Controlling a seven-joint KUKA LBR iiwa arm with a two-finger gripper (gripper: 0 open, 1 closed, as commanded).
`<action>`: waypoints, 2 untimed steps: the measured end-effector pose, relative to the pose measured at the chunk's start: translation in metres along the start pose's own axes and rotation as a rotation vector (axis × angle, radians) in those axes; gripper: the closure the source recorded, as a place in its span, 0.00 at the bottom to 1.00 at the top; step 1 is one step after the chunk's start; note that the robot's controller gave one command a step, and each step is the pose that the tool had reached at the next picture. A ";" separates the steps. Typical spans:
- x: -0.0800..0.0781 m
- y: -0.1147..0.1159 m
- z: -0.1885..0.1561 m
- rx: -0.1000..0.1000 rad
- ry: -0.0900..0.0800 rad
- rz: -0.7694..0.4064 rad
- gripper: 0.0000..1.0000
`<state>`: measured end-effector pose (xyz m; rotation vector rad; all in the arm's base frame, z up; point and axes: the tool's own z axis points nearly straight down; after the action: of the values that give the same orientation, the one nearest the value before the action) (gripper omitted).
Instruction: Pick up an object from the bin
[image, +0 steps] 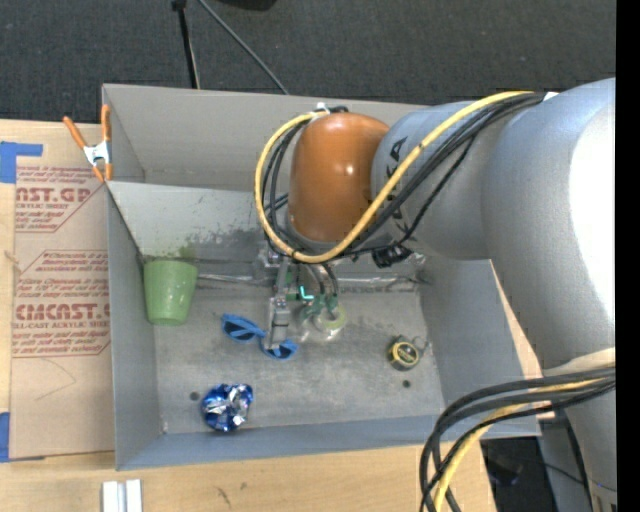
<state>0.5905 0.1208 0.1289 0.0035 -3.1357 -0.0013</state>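
The arm's thick grey link (540, 200), strung with yellow cables, looms over the right of the bin (300, 438), and its orange cover (335, 175) hides much of the wrist. Below it the pincer (300, 315) sits low at mid-floor; whether it is wide or closed I cannot tell. It stands between a blue looped piece (250, 330) just to its left and a pale, roundish clear thing (328, 323) just to its right. The likely trouble is closing on neither, or nudging both so that one skids off. The green cup (168, 290), the crumpled blue wrapper (226, 406) and the small brass ring (404, 352) lie well apart and look safe.
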 end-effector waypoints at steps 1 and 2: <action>0.017 -0.011 0.063 0.001 0.000 0.077 0.00; 0.046 -0.002 0.028 -0.001 -0.006 0.105 0.00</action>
<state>0.5440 0.1185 0.1013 -0.1615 -3.1375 -0.0027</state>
